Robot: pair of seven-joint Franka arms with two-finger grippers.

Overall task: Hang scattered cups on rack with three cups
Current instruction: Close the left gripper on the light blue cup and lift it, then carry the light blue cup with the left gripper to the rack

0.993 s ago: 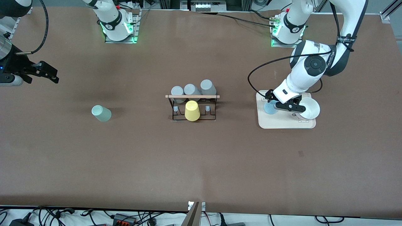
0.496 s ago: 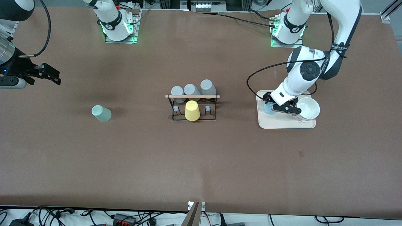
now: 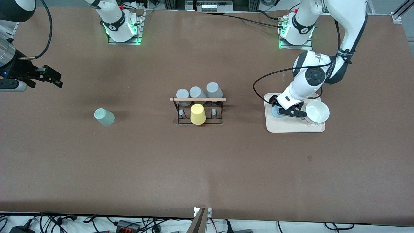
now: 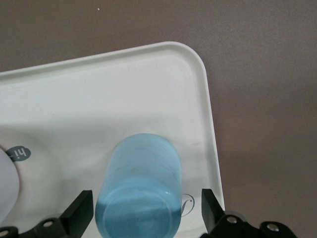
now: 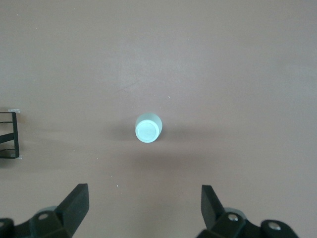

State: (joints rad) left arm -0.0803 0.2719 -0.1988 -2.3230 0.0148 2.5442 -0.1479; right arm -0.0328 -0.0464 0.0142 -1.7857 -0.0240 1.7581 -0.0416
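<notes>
The left claw is down over the beige tray, its fingers apart and straddling the light blue cup, which stands upside down on the tray beside a white bowl; the spread looks set to close on the cup's sides, though the fingers do not touch it yet. The right claw waits in the air over the tabletop at the right arm's end, fingers open, aimed down at the mint green cup, which lies well apart from the rack. The rack sits mid-table with four cups on it (three grey on the row farther from the front camera, one yellow on the nearer row), leaving pegs free either side of the yellow one, likely for the two loose cups. Counted: six cups, one bowl, one tray.
</notes>
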